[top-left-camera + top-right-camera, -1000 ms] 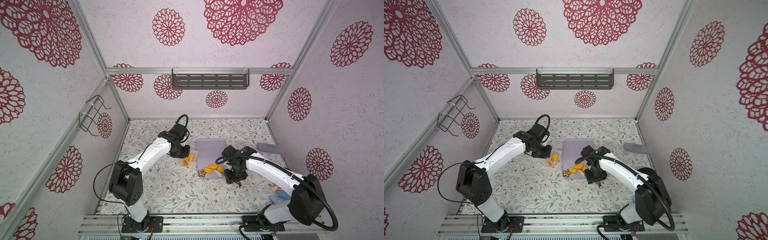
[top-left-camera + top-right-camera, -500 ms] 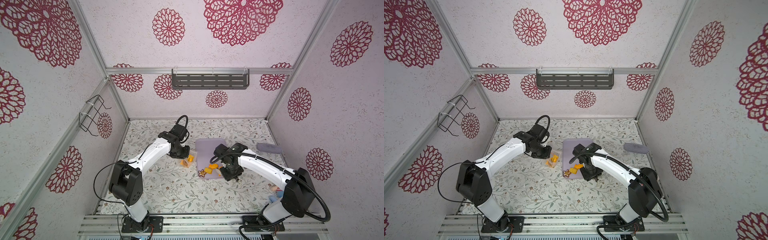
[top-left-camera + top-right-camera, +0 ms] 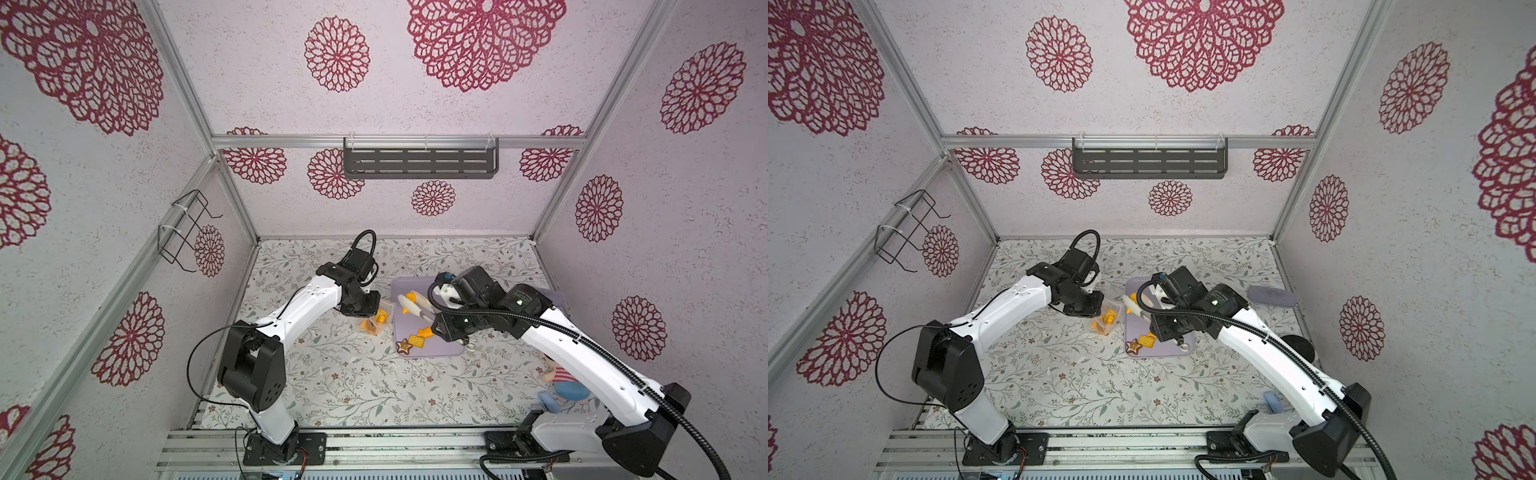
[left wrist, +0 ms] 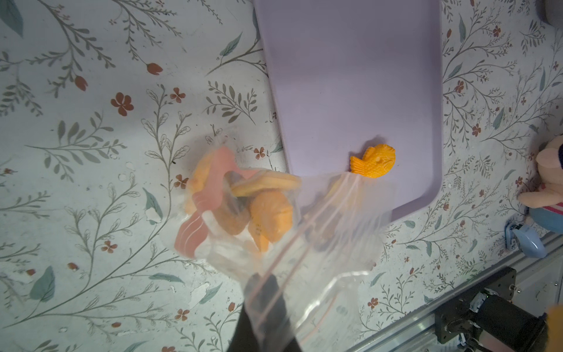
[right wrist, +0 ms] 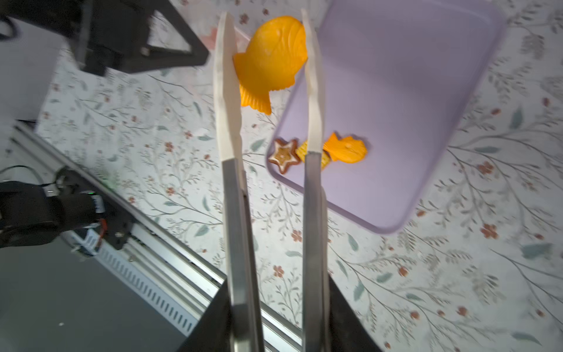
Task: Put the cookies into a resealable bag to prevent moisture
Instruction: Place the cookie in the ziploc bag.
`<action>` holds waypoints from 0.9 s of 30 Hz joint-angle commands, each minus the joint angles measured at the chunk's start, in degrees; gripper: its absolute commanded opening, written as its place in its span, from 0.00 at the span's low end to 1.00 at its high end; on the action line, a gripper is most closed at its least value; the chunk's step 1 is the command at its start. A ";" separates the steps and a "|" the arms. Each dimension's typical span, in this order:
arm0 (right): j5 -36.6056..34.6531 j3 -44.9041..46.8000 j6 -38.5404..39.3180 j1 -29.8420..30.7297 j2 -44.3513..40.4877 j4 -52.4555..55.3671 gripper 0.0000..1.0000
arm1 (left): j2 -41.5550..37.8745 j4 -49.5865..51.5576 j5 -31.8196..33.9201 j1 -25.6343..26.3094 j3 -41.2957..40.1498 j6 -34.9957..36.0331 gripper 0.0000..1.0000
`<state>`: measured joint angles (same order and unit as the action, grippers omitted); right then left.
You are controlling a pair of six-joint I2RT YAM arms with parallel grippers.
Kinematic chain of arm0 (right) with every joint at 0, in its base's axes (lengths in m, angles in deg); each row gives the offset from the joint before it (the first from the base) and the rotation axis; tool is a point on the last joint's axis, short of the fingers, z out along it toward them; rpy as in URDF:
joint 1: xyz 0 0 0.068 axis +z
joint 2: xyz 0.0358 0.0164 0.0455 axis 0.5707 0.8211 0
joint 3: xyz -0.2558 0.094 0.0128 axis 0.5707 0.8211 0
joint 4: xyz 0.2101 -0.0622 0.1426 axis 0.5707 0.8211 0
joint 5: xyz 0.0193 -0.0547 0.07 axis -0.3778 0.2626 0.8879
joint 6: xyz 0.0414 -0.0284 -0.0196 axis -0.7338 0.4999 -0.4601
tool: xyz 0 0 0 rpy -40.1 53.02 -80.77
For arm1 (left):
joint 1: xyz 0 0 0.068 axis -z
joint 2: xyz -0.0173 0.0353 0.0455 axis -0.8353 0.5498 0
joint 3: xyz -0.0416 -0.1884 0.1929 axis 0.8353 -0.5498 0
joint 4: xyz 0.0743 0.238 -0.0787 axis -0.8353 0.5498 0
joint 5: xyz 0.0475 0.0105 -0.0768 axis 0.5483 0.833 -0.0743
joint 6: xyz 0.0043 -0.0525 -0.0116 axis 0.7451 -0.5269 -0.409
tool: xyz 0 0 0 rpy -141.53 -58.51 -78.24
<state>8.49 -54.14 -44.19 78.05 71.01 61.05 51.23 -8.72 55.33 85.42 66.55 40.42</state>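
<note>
Left gripper sits just off the tray, beside its long side. Its jaws are pinched fully together on the rim of the resealable bag, and one dark finger shows through the film. The bag hangs limp beside the tray, with several orange cookies already inside.

Right gripper is over the tray's near end, jaws part closed and clamped on the handle of the tongs. The white tips squeeze a fish cookie by its edges, in the air above the tray edge that faces the bag. Left on the tray, in the near corner: star cookie, square cookie, second fish.

Handling, my read:
- **Cookies:** light, stiff, thin and probably brittle. Take them across the edges with the tong tips. Squeeze too hard and one may chip; too soft and the fish may pivot or slip off the smooth tips.
- **Bag:** thin, slippery film with no stiffness, so the mouth likely collapses. The best hold looks like the thicker zip strip at the rim, with the mouth kept up and facing the tongs.
</note>
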 commanded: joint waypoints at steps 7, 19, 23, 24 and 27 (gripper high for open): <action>11.00 5.27 -2.02 0.26 2.70 -17.32 0.41 | -1.02 -1.40 -1.27 -0.46 0.44 -0.09 0.00; 9.07 6.47 -2.66 -1.70 0.89 -17.76 0.52 | -1.23 -1.03 -1.06 -0.47 0.71 -0.15 0.00; 6.62 6.60 -1.96 -4.96 -3.90 -12.48 0.51 | -1.27 -0.80 -0.58 -0.41 0.62 -0.20 0.00; 6.36 7.38 -1.93 -6.39 -5.46 -11.10 0.50 | -1.23 -0.84 -0.46 -0.47 0.49 -0.18 0.00; 3.26 9.71 -0.94 -9.58 -7.81 -4.91 0.50 | -0.89 -0.66 -0.27 -0.47 0.70 0.02 0.00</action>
<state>15.58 -45.44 -46.55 70.77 66.68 49.44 51.23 -8.83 54.80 85.18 66.58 40.20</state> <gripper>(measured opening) 0.505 0.041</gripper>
